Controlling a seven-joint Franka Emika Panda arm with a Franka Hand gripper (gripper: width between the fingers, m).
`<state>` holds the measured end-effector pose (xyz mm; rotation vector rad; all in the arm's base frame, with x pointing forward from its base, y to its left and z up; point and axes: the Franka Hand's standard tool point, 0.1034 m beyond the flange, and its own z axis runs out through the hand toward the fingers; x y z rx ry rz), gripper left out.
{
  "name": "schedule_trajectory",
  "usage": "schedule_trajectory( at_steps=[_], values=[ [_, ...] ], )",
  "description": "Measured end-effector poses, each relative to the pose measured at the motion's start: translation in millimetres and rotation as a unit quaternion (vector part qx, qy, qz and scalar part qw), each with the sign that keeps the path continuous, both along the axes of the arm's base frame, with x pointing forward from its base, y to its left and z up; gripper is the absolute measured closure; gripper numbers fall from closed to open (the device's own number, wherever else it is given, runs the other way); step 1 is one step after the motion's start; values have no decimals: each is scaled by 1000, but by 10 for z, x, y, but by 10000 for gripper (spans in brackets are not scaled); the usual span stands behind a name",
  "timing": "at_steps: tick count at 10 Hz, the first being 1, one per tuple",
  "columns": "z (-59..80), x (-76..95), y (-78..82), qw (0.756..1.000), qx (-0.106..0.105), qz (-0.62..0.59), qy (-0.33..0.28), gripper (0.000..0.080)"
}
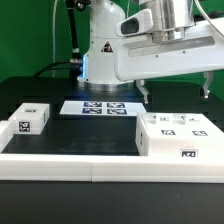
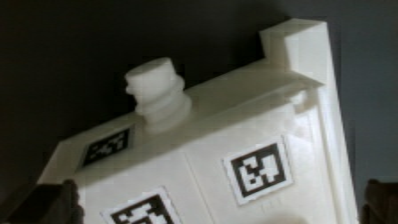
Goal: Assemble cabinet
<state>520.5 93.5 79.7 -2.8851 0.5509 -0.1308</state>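
Observation:
The white cabinet body point(image 1: 172, 138) lies on the black table at the exterior view's right, with marker tags on its top and front. In the wrist view the cabinet body point(image 2: 214, 140) fills the picture, with a raised edge at one end and a small knob-like peg point(image 2: 157, 90) on its side. My gripper point(image 1: 173, 92) hangs a little above the body, open wide and empty. In the wrist view the gripper point(image 2: 214, 205) has its dark fingertips point(image 2: 45, 200) at both picture edges, outside the body's sides. A small white tagged block point(image 1: 30, 118) sits at the exterior view's left.
The marker board point(image 1: 104, 106) lies flat at the middle back. A long low white rail point(image 1: 70, 160) runs along the front and up the exterior view's left. The robot base point(image 1: 100, 55) stands behind the marker board.

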Motion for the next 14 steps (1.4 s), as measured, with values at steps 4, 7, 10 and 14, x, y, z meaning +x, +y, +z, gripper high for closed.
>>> schedule_trajectory(
  at_steps=[4, 7, 10, 14],
  values=[
    [-182, -223, 215, 997, -23, 67, -12, 2],
    [-207, -235, 257, 995, -36, 96, -17, 2],
    [-237, -235, 176, 994, -37, 97, -23, 2],
    [-348, -290, 165, 991, -54, 123, -19, 2]
  ],
)
